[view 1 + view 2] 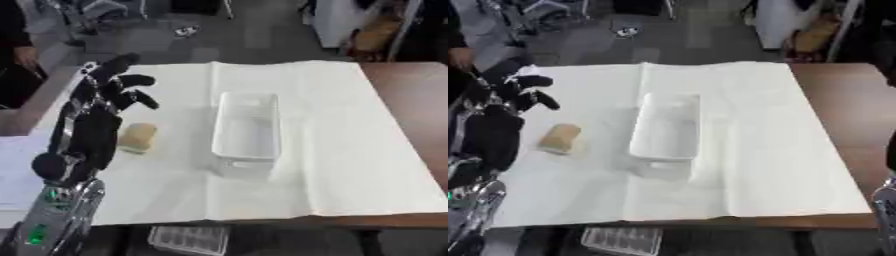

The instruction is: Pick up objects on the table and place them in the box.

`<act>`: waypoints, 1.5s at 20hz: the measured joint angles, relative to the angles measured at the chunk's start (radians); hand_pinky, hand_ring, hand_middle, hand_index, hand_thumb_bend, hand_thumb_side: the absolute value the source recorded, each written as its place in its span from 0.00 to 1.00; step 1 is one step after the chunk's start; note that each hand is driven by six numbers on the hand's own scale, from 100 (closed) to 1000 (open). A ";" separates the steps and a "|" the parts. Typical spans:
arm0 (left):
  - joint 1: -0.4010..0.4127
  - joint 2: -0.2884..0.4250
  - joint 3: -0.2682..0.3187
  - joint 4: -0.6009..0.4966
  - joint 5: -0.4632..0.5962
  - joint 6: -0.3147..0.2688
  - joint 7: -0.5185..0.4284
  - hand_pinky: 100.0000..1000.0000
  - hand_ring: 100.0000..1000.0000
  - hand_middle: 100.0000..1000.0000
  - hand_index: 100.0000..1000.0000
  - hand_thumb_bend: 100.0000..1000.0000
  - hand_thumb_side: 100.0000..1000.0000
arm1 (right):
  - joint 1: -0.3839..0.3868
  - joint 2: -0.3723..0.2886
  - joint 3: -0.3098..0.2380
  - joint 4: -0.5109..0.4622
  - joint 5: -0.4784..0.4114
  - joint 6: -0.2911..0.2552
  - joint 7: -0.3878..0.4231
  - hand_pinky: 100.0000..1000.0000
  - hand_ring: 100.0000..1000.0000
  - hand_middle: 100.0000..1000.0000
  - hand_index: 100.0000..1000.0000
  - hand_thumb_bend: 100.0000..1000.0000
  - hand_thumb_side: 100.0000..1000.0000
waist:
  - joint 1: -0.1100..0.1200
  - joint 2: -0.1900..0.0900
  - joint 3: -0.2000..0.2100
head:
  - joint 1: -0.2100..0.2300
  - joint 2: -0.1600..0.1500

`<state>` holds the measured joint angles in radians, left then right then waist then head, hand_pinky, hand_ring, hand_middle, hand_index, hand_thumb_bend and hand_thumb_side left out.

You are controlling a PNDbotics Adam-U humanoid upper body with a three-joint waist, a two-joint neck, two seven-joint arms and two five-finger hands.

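raised well above the table, left of the tan object [137, 137], left hand [92, 127] open.

Counting one white rectangular plastic box [247, 131], one small tan rounded block, maybe bread or sponge [138, 137], one white cloth sheet [332, 150] over one brown wooden table [411, 95]. Also two black robot hands [98, 117].

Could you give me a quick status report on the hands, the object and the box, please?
Left hand raised, fingers relaxed, holding nothing. Right hand partly in view. Tan object on the white cloth, left of the white box. Nothing between them.
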<state>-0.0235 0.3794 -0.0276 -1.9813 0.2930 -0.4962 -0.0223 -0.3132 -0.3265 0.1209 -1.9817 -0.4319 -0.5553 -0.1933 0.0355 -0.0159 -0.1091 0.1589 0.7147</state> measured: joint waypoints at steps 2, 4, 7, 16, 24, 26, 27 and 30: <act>0.000 0.000 0.000 0.000 0.000 0.000 0.000 0.47 0.71 0.81 0.81 0.83 0.83 | 0.000 0.000 0.000 0.000 0.000 0.000 0.000 0.31 0.42 0.42 0.61 0.00 1.00 | 0.000 0.000 0.000 | 0.000 0.000; 0.000 0.000 0.000 0.000 0.000 0.000 0.000 0.47 0.71 0.81 0.81 0.83 0.83 | 0.000 0.000 0.000 0.000 0.000 0.000 0.000 0.31 0.42 0.42 0.61 0.00 1.00 | 0.000 0.000 0.000 | 0.000 0.000; 0.000 0.001 0.000 0.000 -0.002 0.003 0.000 0.51 0.73 0.83 0.82 0.87 0.86 | 0.000 0.000 0.000 0.000 0.000 0.000 0.000 0.31 0.42 0.42 0.61 0.00 1.00 | -0.001 0.000 0.000 | 0.000 0.000; 0.024 0.224 0.074 0.000 -0.246 0.219 0.063 0.63 0.80 0.89 0.87 0.92 0.96 | 0.006 -0.002 -0.007 0.000 0.001 -0.003 -0.006 0.31 0.42 0.42 0.61 0.00 1.00 | 0.018 -0.016 0.002 | 0.010 0.004; 0.028 0.459 0.094 0.026 -0.533 0.546 0.057 0.75 0.86 0.92 0.91 1.00 1.00 | 0.014 -0.013 -0.006 0.000 0.002 0.001 -0.009 0.31 0.42 0.42 0.61 0.00 1.00 | 0.034 -0.033 0.003 | 0.028 0.020; -0.007 0.518 0.086 0.085 -0.604 0.654 -0.011 0.73 0.85 0.92 0.92 1.00 1.00 | 0.014 -0.013 -0.006 0.000 0.002 0.002 -0.009 0.31 0.42 0.42 0.61 0.00 1.00 | 0.038 -0.038 -0.001 | 0.039 0.020; -0.026 0.545 0.077 0.121 -0.642 0.707 -0.065 0.71 0.83 0.90 0.91 1.00 1.00 | 0.014 -0.013 -0.005 0.000 0.002 0.002 -0.008 0.31 0.42 0.42 0.61 0.00 1.00 | 0.041 -0.039 -0.004 | 0.045 0.021; -0.090 0.611 0.045 0.230 -0.759 0.842 -0.256 0.67 0.79 0.85 0.89 1.00 1.00 | 0.016 -0.013 -0.004 0.000 0.001 0.006 -0.005 0.31 0.42 0.42 0.61 0.00 1.00 | 0.044 -0.042 -0.015 | 0.055 0.024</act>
<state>-0.1137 0.9908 0.0176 -1.7517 -0.4660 0.3455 -0.2787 -0.2974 -0.3392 0.1170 -1.9817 -0.4307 -0.5495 -0.1982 0.0793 -0.0582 -0.1239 0.2142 0.7387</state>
